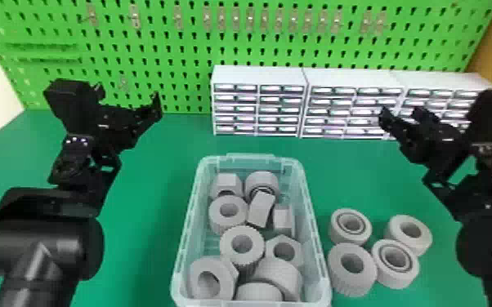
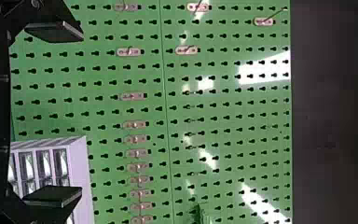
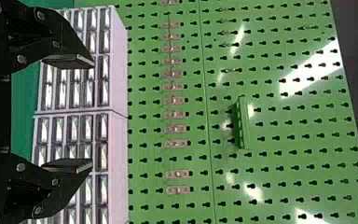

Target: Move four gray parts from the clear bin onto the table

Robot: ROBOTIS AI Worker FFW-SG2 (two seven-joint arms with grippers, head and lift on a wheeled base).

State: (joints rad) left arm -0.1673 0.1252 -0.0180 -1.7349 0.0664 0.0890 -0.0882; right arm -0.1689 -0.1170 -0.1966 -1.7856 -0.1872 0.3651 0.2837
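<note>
The clear bin [image 1: 318, 261] stands on the green table [image 1: 147, 212] with several gray parts inside, such as a ribbed ring [image 1: 242, 245] and a hex nut [image 1: 212, 279]. Right of the bin, several gray rings lie grouped on the table, among them a ribbed one [image 1: 352, 269] and a smooth one [image 1: 409, 234]. My left gripper [image 1: 128, 96] is raised behind and left of the bin; in its wrist view the left gripper [image 2: 67, 114] is open and holds nothing. High on the other side is my right gripper [image 1: 400, 114]; the right gripper [image 3: 81, 113] is open in its wrist view, nothing between its fingers.
White drawer cabinets [image 1: 257, 75] line the table's back edge, against a green pegboard [image 1: 167, 45] with small metal hooks. Bare table surface lies left of the bin and between the bin and the cabinets.
</note>
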